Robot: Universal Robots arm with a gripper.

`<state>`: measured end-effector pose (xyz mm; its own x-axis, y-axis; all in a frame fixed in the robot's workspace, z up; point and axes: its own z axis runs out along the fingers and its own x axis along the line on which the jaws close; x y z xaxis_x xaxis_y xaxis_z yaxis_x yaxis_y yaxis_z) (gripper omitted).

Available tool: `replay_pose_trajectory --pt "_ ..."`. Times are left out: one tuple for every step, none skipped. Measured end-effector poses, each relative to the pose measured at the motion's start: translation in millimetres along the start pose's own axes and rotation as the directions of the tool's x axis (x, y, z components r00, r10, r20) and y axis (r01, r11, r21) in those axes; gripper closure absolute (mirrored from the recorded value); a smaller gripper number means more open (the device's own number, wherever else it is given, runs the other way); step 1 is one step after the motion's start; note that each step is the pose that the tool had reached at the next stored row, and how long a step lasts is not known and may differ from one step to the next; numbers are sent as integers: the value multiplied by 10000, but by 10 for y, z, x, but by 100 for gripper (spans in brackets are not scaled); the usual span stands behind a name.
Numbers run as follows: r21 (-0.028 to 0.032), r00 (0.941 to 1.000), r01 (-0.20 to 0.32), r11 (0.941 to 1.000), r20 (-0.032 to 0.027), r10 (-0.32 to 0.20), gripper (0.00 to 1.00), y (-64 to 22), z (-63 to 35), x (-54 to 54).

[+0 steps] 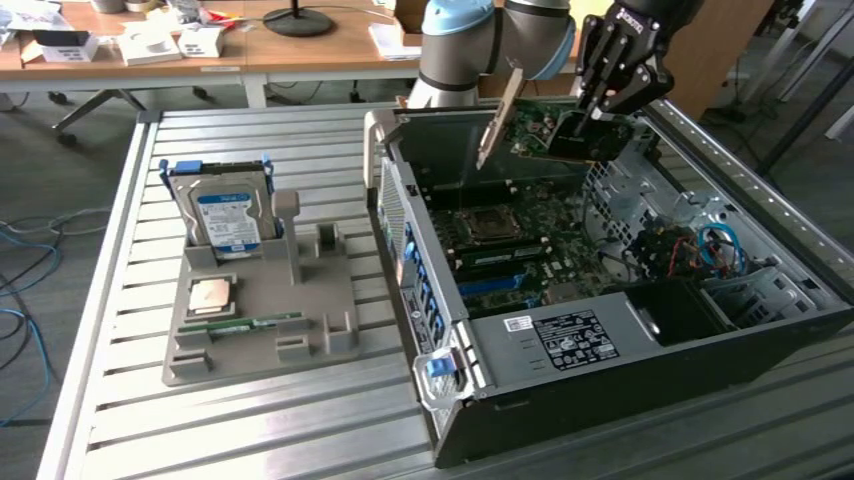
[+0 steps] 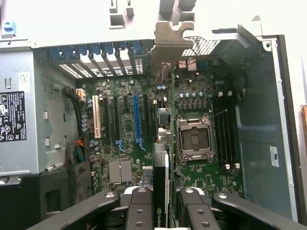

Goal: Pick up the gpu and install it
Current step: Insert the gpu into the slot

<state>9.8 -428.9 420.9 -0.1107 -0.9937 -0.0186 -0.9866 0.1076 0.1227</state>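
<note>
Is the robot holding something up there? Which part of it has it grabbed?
Yes. The end effector grips the gpu by its black cooler end, away from the metal bracket, above the open computer case.

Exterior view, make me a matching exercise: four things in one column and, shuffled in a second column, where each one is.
1. gpu
2. hard drive
3. memory stick
4. processor socket

A. standing upright in the grey holder
B. inside the open computer case
C. held by the gripper above the computer case
D. lying low along the grey holder

Pairs: 1-C, 2-A, 3-D, 4-B.
</note>
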Motion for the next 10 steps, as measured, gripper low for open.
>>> replay_pose_trajectory --pt "70 10000 6 10000 8 -6 74 3 1 0" --pt "155 10000 16 9999 16 -16 74 8 1 1" --pt "249 10000 27 9997 24 -28 74 13 1 1" --pt "347 10000 39 9994 35 -40 74 19 2 2" --pt "446 10000 50 9990 43 -52 74 24 3 3" --pt "554 10000 62 9984 52 -65 74 29 3 3" --pt "668 9999 74 9977 63 -79 74 34 3 4" --pt "783 9999 87 9969 73 -93 74 38 4 4" --pt "892 9999 100 9960 84 -108 74 42 5 5" --pt "1002 9999 113 9949 92 -122 74 47 5 5"
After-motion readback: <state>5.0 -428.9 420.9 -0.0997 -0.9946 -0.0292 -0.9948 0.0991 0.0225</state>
